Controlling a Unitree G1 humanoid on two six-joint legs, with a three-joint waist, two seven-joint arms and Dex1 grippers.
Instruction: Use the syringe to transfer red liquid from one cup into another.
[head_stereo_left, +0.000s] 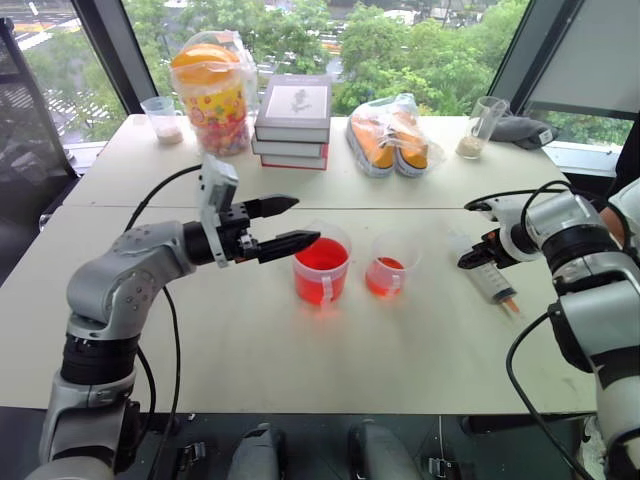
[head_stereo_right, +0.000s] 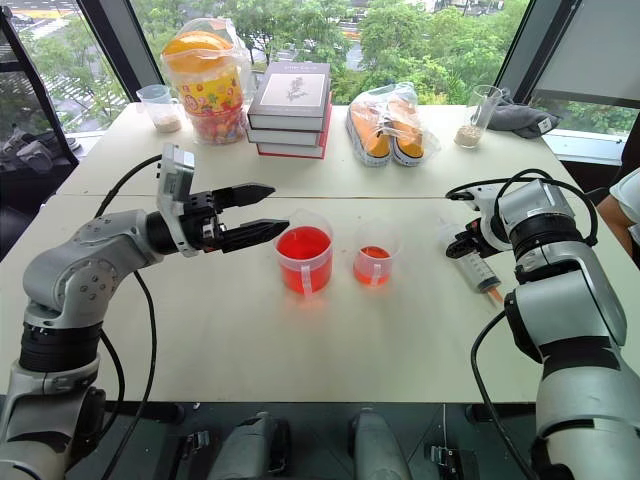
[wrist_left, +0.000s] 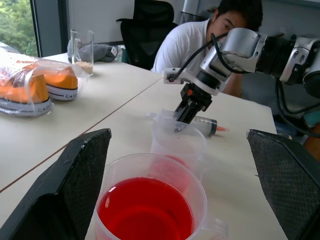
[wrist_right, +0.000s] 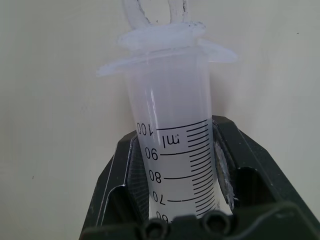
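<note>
The syringe (head_stereo_left: 492, 283) lies on the white table (head_stereo_left: 200, 350) at the right, its orange tip toward the front edge. My right gripper (head_stereo_left: 475, 255) is shut on the syringe's clear barrel (wrist_right: 172, 150) near the flange, pointing steeply down. The larger cup (head_stereo_left: 322, 270) holds red liquid (wrist_left: 145, 207) and stands mid-table. The smaller cup (head_stereo_left: 388, 268), with a little red liquid, stands just to its right, between it and the syringe. My left gripper (head_stereo_left: 303, 221) hangs open, level and pointing right, its tips at the larger cup's left rim, holding nothing.
At the back stand a candy jar (head_stereo_left: 213, 95), a stack of books (head_stereo_left: 293, 120), bagged orange shoes (head_stereo_left: 390, 135) and two clear cups with grains (head_stereo_left: 163, 118) (head_stereo_left: 480, 128). A person in a white shirt (wrist_left: 190, 42) sits beyond the table's right side.
</note>
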